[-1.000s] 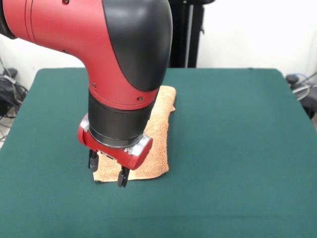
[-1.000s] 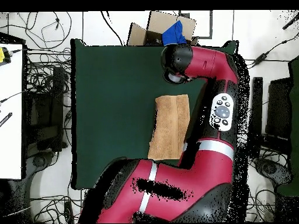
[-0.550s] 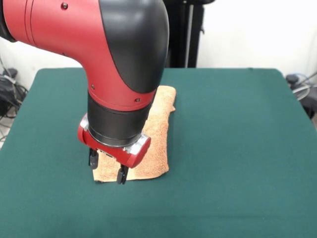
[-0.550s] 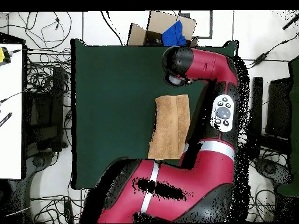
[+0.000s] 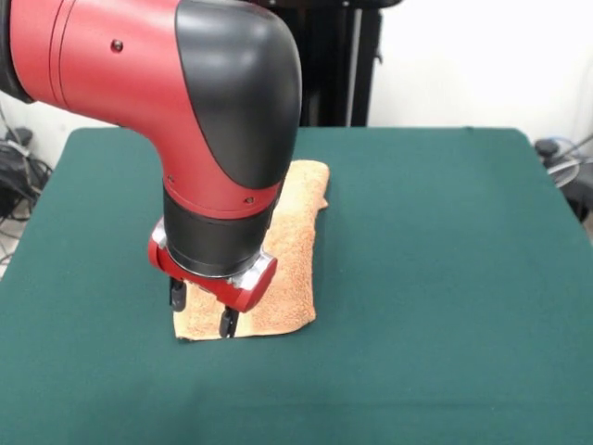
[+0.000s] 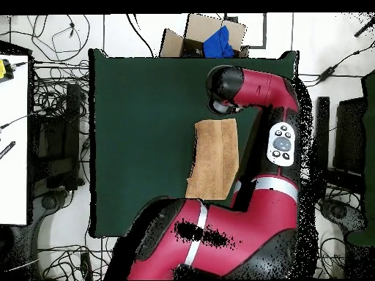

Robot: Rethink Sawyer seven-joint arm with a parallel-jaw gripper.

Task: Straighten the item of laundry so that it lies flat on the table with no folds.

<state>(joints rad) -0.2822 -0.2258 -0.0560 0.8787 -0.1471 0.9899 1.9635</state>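
The gripper (image 5: pixel 201 311) hangs low over the near-left corner of the towel (image 5: pixel 283 269) in the front view, its 2 black fingers (image 5: pixel 227 322) parted with nothing between them, one above the corner's left edge and the other above the near hem; whether the tips touch the cloth cannot be told. There is 1 towel, a long doubled-over orange-tan strip lying on the 1 green table (image 5: pixel 445 278) near its middle, its far end rumpled. The 1 red and black arm (image 5: pixel 222 139) bends at a bulky elbow and points its wrist straight down, and in the overhead view it (image 6: pixel 256 88) curves round the towel's (image 6: pixel 212 157) side to end over one short end.
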